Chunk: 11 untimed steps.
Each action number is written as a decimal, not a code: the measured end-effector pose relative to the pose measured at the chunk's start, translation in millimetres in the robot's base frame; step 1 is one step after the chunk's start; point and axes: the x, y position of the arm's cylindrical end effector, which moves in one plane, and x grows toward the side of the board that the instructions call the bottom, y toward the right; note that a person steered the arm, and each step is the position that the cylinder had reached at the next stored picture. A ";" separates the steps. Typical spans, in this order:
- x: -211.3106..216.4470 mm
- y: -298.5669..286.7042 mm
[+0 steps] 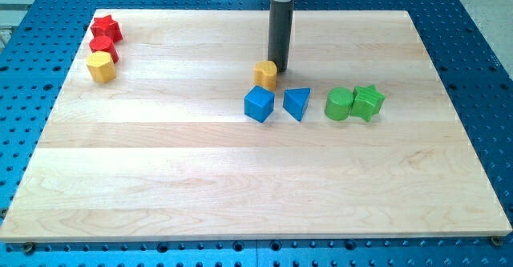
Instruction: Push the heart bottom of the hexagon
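1. The arm carries no jaws; it ends in a straight dark rod, so no spread or pinch state applies. The rod's lower end, my tip point(281, 67), rests on the bench point(240, 179) just to the view's right of the small yellow block.
2. The yellow block point(266, 74), whose shape reads as a heart, though not clearly, touches or nearly touches the tip on its view-right side.
3. Just below it lie a blue cube point(259, 104) and, to that cube's right, a blue triangular block point(296, 103); the two are close but apart.
4. Further to the view's right, a green round-sided block point(340, 104) and a green star point(368, 102) sit touching each other.
5. At the bench's top-left corner, well apart from the tip, three blocks form a short column: a red star point(106, 28) uppermost, a second red block point(103, 49) of unclear shape below it, and a yellow hexagon-like block point(101, 66) lowest.
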 end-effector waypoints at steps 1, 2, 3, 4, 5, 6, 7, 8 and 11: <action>0.0 0.0; 2.8 1.5; 3.0 1.5; 9.9 10.2; 33.4 19.4; 40.1 -35.1; 39.8 -106.3; 16.1 -82.9; 35.5 -189.1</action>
